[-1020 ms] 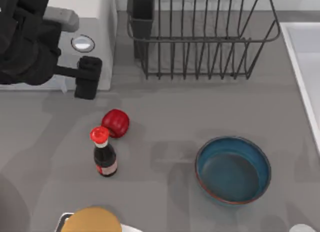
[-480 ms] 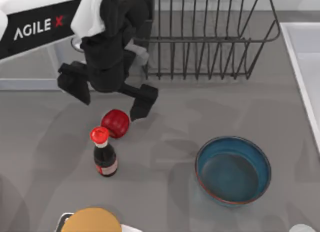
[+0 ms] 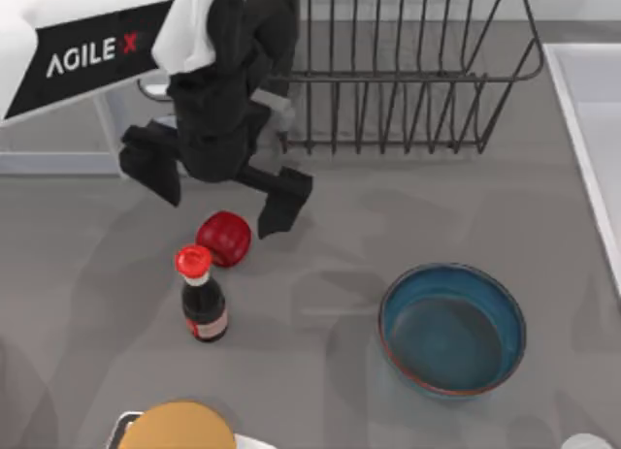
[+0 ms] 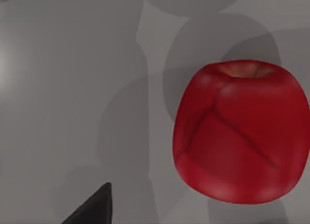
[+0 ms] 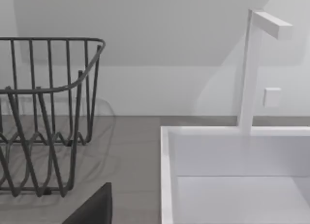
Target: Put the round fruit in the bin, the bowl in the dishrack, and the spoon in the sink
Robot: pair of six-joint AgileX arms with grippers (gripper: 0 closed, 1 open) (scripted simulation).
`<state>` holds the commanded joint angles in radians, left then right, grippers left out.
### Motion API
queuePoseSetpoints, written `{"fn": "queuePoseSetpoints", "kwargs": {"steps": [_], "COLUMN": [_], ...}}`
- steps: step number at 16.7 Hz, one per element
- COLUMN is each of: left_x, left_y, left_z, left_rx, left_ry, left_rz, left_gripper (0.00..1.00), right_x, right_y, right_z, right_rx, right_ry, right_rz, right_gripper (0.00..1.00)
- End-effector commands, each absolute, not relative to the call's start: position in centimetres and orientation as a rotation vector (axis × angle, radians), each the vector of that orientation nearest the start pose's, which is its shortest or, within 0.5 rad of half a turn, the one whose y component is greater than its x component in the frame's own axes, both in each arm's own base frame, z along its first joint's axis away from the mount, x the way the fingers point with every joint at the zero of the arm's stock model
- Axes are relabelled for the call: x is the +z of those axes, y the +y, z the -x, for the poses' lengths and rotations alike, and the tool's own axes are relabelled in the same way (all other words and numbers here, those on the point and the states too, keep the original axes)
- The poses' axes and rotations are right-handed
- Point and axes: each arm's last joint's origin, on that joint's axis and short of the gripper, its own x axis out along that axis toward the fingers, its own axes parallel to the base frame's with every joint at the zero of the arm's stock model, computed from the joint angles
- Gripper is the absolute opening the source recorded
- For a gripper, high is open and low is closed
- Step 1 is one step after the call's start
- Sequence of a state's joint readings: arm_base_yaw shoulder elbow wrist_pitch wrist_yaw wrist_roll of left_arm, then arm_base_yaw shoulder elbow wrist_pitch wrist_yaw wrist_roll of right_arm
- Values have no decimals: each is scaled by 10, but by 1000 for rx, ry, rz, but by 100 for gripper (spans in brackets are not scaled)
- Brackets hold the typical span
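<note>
A: From above, where was the left gripper [image 3: 218, 189]?

B: It hung over the table's left half, in front of the dishrack [image 3: 388, 71], with its fingers spread wide. One finger [image 3: 155, 168] pointed toward the left; the other finger [image 3: 279, 199] sat just to the upper right of the fruit [image 3: 224, 239].

A: So the fruit was between them?

B: Not quite. The fruit lay on the table [image 3: 320, 304] a little below the line between the two tips, nearer the right-hand finger, and neither finger touched it as far as I could tell. Nothing was held.

A: What else lay near?

B: A bottle [image 3: 202, 299] with a red cap stood just beside the fruit, on its lower left. The bowl [image 3: 452, 328] sat well apart to the right, upright on the table. The sink [image 3: 592, 110] ran along the right edge. An orange-yellow round thing [image 3: 177, 428] sat at the bottom edge.

A: And the left wrist view?

B: The fruit [image 4: 242, 132] loomed large on the grey table [image 4: 72, 88], its stem dimple showing. One dark fingertip [image 4: 92, 209] showed at the edge, apart from the fruit with bare table between them.

A: The right wrist view?

B: It showed the dishrack [image 5: 43, 112] on one side and the sink [image 5: 232, 175] with its white faucet [image 5: 252, 69] on the other. One dark fingertip [image 5: 94, 209] of the right gripper showed; I could not tell whether that gripper was spread or closed.
</note>
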<state>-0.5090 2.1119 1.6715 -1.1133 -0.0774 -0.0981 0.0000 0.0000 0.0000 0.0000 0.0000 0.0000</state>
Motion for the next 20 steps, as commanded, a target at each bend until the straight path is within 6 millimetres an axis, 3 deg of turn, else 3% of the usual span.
{"fn": "queuePoseSetpoints", "kwargs": {"steps": [8, 13, 20], "left_x": [114, 109, 109], "left_y": [-192, -192, -192], "left_z": [-365, -365, -365], "left_rx": [-259, -259, -259], "left_ry": [1506, 1507, 1507], "left_rz": [-371, -371, -371], "left_gripper": [100, 100, 47], "right_x": [160, 160, 160], "right_y": [-1, -1, -1], "right_z": [-106, -106, -106], "right_rx": [0, 0, 0], "right_ry": [0, 0, 0], "right_rz": [0, 0, 0], "right_gripper": [100, 100, 100]}}
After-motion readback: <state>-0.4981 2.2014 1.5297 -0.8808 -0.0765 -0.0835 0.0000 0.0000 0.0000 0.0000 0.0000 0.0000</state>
